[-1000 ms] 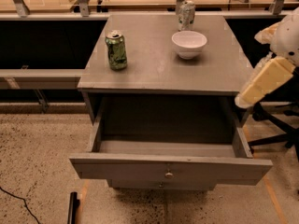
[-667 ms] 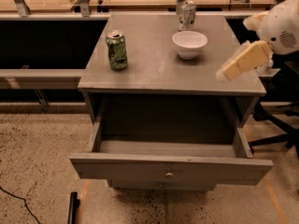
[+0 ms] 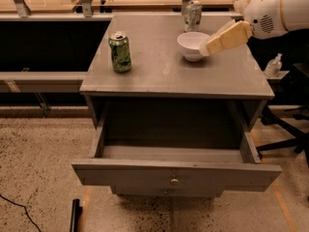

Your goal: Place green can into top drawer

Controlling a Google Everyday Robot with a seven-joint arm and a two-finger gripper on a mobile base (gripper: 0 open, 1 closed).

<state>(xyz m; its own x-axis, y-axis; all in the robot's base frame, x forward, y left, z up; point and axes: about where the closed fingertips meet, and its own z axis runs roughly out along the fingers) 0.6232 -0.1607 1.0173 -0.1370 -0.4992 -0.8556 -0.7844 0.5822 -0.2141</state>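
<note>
The green can [image 3: 119, 52] stands upright on the left part of the grey cabinet top [image 3: 164, 76]. The top drawer [image 3: 174, 175] is pulled out wide; its front panel carries a small round knob, and what shows of its inside holds nothing. My gripper [image 3: 208, 48], a cream-coloured piece at the end of the white arm [image 3: 275, 8], hangs over the right side of the cabinet top, right beside the white bowl. It is well to the right of the green can and holds nothing that I can see.
A white bowl [image 3: 192, 45] sits on the top at centre right. A paler silver-white can [image 3: 192, 15] stands behind it. A small bottle [image 3: 273, 65] and chair legs [image 3: 285, 129] are to the right. A black bar [image 3: 75, 215] lies on the floor at lower left.
My arm has swung up and to the left, from beside the cabinet's right edge to over the tabletop next to the bowl. The green can and drawer have not moved.
</note>
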